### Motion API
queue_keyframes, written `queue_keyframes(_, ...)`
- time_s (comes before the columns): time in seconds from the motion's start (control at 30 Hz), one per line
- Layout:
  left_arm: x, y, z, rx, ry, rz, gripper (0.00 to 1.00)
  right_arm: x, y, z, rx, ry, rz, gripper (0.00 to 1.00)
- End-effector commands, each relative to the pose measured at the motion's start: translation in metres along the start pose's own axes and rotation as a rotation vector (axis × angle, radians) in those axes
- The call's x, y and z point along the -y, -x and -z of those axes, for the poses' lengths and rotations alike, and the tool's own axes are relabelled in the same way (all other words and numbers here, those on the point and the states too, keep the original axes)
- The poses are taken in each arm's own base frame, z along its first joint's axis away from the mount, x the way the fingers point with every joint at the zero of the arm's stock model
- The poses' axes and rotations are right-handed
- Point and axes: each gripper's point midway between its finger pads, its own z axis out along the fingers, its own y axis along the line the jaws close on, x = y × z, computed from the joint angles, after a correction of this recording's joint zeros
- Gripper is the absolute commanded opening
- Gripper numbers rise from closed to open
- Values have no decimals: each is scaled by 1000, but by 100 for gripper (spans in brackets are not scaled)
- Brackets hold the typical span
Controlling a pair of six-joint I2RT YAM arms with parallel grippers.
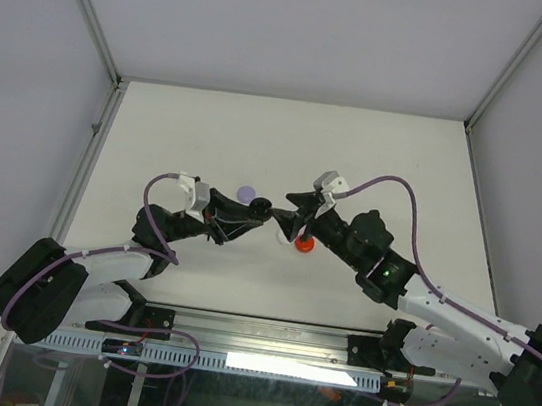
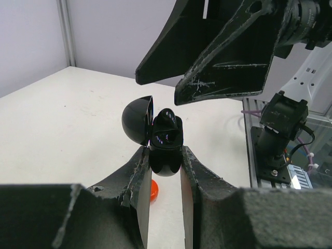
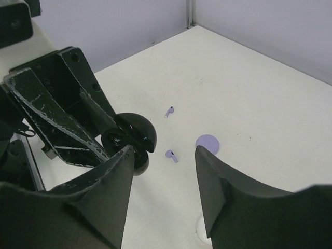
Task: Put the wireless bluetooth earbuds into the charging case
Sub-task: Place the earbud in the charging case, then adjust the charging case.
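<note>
My left gripper (image 2: 165, 153) is shut on an open black charging case (image 2: 166, 161) and holds it above the table, its lid (image 2: 137, 122) swung to the left. A black earbud (image 2: 167, 120) appears to sit in the case's top. My right gripper (image 3: 164, 151) is open and empty, just above and beside the black case (image 3: 130, 139). Its fingers (image 2: 223, 62) hang over the case in the left wrist view. Two purple earbuds (image 3: 171, 155) (image 3: 169, 111) lie on the table beyond it. In the top view both grippers (image 1: 252, 210) (image 1: 293, 222) meet at mid-table.
A round purple case (image 3: 208, 142) lies near the purple earbuds and shows in the top view (image 1: 246, 192). A red case (image 1: 304, 244) lies under the right gripper, also in the left wrist view (image 2: 153, 191). A white case (image 3: 199, 227) lies by the right finger.
</note>
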Motion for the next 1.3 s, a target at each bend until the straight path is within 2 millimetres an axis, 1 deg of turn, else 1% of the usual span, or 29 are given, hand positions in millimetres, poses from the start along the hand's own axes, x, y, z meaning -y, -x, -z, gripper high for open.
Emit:
queue_keyframes(0.0,9,13,-1,35,-55,-66,0,-12,18,-1,22,81,-26,55)
queue_keyframes(0.17,11,12,-1,32,-68,-77,0,-14,12,-1,-4,106,-22,56)
queue_keyframes(0.27,10,13,-1,32,-65,-85,0,-14,10,5,-18,130,-11,60)
queue_keyframes(0.33,10,14,-3,34,-71,-87,0,-12,9,10,-19,155,-8,61)
queue_keyframes(0.43,13,16,-3,42,-87,-87,0,-14,5,16,-17,232,-2,61)
queue_keyframes(0.5,17,18,-3,45,-105,-87,0,-9,0,16,-20,273,6,60)
queue_keyframes(0.67,23,23,-3,54,-137,-86,0,-8,-7,18,-33,424,-3,60)
queue_keyframes(0.73,26,25,-4,54,-151,-83,0,-10,-8,18,-42,473,-3,60)
queue_keyframes(0.77,27,25,-4,51,-160,-82,0,-12,-12,17,-49,507,19,60)
queue_keyframes(0.83,27,25,-5,49,-167,-74,0,-18,-13,18,-28,571,50,59)
queue_keyframes(1.0,27,28,-7,52,-172,-73,0,-20,-10,14,16,585,63,57)
queue_keyframes(1.1,28,30,-9,55,-179,-68,0,-29,-10,13,30,614,73,56)
queue_keyframes(1.17,28,32,-11,62,-184,-65,0,-34,-14,12,37,633,91,55)
queue_keyframes(1.27,31,35,-11,77,-199,-59,0,-38,-13,9,40,639,91,51)
